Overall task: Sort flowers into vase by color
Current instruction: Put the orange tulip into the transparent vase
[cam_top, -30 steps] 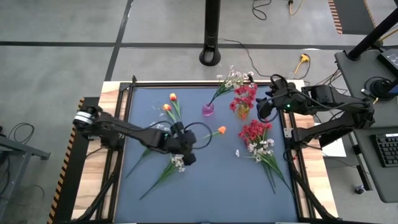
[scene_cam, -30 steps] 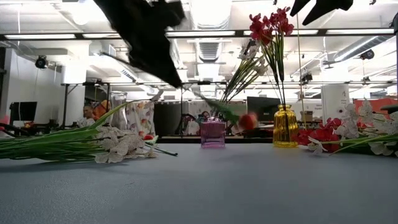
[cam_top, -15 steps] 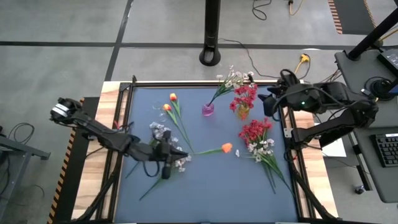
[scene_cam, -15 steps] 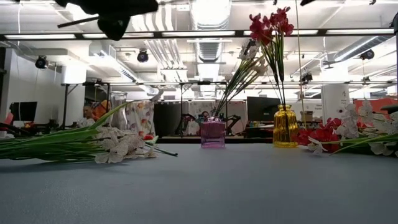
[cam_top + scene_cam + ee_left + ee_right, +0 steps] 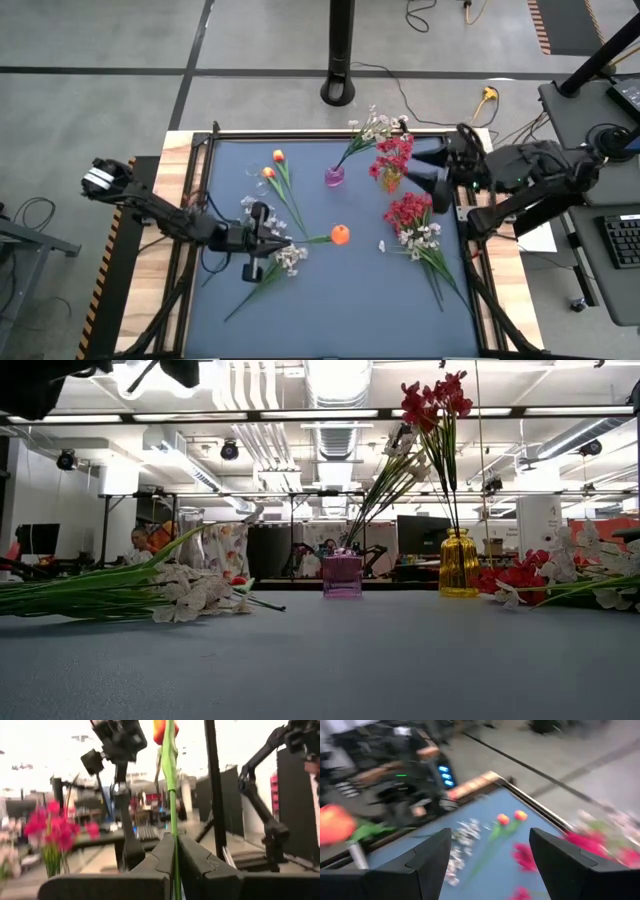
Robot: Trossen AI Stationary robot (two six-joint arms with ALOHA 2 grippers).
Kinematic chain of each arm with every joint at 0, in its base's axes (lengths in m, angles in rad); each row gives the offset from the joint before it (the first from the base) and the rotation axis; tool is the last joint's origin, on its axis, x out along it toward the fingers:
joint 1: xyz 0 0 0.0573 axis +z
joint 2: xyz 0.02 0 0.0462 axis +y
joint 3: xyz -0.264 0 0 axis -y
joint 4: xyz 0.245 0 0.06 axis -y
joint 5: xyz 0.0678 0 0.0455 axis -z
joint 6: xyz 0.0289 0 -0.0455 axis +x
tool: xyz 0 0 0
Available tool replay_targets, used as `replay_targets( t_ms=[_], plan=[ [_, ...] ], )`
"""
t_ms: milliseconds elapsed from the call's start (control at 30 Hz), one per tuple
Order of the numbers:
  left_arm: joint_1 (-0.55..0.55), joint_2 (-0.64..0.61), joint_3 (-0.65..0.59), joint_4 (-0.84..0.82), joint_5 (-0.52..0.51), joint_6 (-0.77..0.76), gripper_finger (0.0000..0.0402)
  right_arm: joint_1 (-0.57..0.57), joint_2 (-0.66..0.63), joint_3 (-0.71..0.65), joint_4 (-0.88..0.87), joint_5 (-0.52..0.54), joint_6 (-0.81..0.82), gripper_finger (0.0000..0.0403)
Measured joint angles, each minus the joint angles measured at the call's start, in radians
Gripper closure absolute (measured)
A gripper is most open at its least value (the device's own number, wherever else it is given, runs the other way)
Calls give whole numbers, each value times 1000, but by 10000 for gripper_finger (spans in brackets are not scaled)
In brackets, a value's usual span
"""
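Orange tulip lifted by a thin stem

The left gripper (image 5: 268,243) pinches the green stem of the orange tulip-like bud (image 5: 340,235) above the blue surface (image 5: 330,300); the stem may slip or swing into the white spray (image 5: 290,259). The right gripper (image 5: 432,176) moves, part open, high up near the yellow vase (image 5: 390,181).

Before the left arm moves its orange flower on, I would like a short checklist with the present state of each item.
1. Left gripper shut on the orange tulip stem: ok.
2. Tulip lifted off the table: ok.
3. Right gripper open, empty, at the table's right edge: ok.
4. Pink vase upright with white sprays: ok.
5. Yellow vase upright with red blossoms: ok.
6. Vase free for orange flowers: cannot tell.
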Motion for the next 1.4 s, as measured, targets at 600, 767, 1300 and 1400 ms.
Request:
replay_targets(
  t_ms=[600, 767, 1300, 1400],
  plan=[
    [159, 183, 116, 182, 455, -4, 401, 339, 384, -3, 208, 364, -230, 142],
    [159, 330, 107, 387, 481, -58, 401, 339, 480, -3, 228, 364, -199, 142],
    [156, 467, 204, 383, 474, -73, 401, 325, 664, -3, 722, 365, -530, 152],
    [156, 467, 203, 384, 473, -73, 401, 317, 666, -3, 760, 364, -556, 172]
  ],
)
